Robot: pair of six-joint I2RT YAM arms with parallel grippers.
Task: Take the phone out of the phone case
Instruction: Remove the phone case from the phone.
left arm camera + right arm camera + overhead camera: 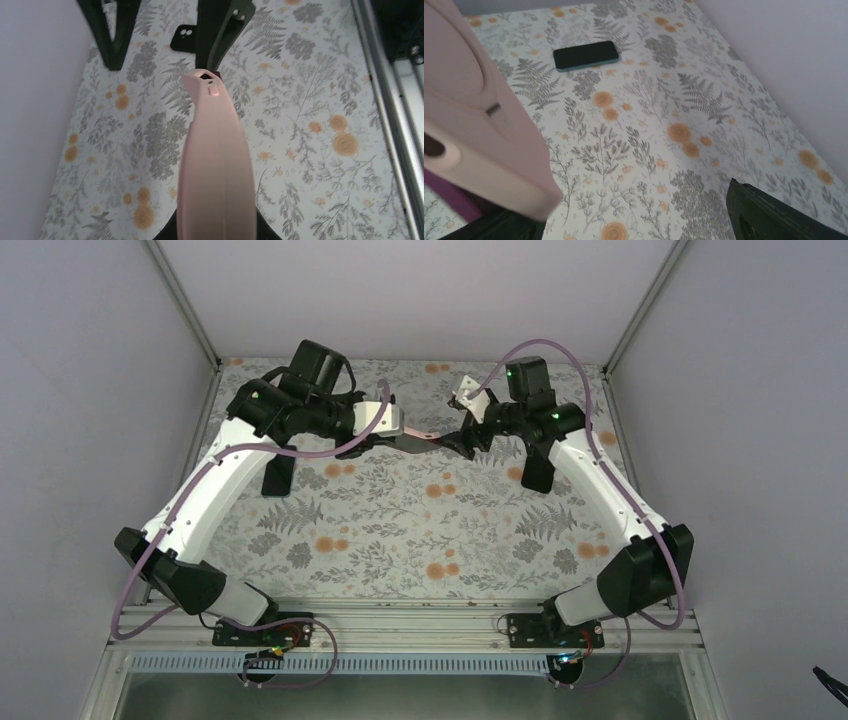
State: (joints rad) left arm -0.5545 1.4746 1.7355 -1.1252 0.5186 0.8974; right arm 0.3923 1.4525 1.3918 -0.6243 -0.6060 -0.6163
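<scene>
The salmon-pink phone case [416, 432] hangs in the air between my two grippers, above the far middle of the table. My left gripper [396, 430] is shut on one end of it. In the left wrist view the phone case [215, 160] runs away from me, bowed, with a small cutout at its far tip. My right gripper [464, 440] is open, fingers wide apart. Its left finger [220, 30] touches the case's far end [479, 115]. A phone shows inside the case. Two black phones lie on the table, and I cannot tell whether either is the task's phone.
One black phone [278, 473] lies screen up at the far left, also seen in the right wrist view [586, 54]. The other [537, 466] lies at the far right, and its corner shows two lenses [183, 36]. The floral table mat [420, 530] spreads below. Walls close in at back and sides.
</scene>
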